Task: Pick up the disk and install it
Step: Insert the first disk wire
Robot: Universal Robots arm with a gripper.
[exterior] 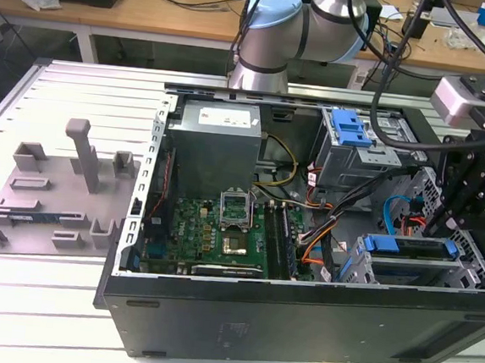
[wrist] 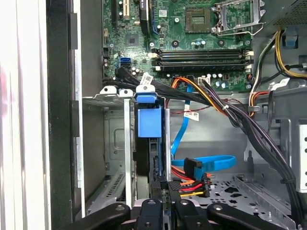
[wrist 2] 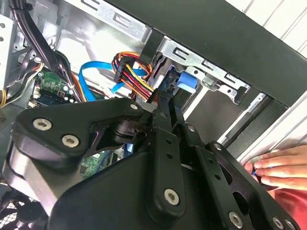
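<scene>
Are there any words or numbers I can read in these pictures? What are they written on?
Only "OTIQ" on the black gripper can be read.
White label on the grey power-supply box: too small to read.
White tags on the cables: print is blurred.
Tiny white markings on the green motherboard: too small to read.
Blue bracket of the disk: I see no words on it.

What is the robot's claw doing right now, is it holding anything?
Gripper: closed on the disk, which stands on edge in the computer case's metal drive cage.
</scene>
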